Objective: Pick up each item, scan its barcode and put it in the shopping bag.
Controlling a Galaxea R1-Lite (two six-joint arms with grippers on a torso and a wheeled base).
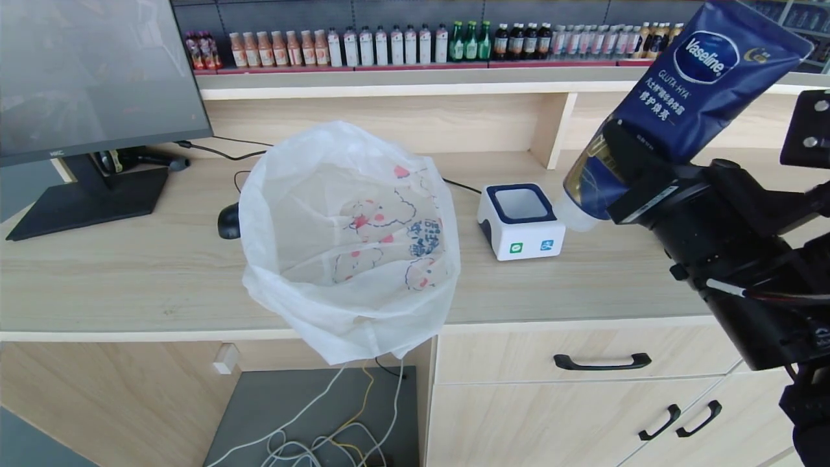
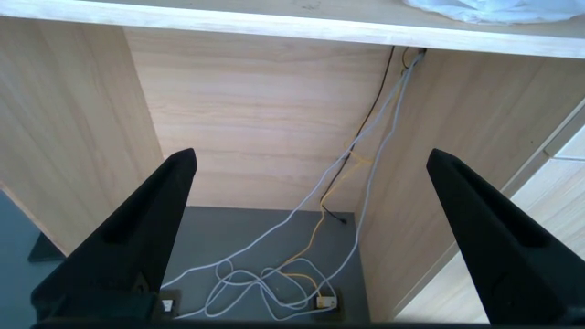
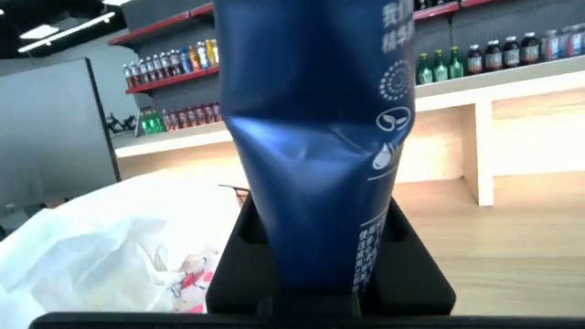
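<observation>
The right gripper [image 1: 639, 188] was clamped on the blue tube [image 1: 694, 78] near its cap end, and the soft wall was dented between the fingers. It looked light and slick, best held by the stiffer shoulder. The shopping bag [image 1: 292, 194] stood well left of those fingers, the scanner [image 1: 521, 220] just beside them. The left gripper [image 2: 311, 160] hung spread and empty.

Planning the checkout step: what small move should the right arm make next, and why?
Probably ease the dark blue squeeze tube leftward over the white cube scanner: the right gripper grips it cap-down beside the scanner, not above its window.
</observation>
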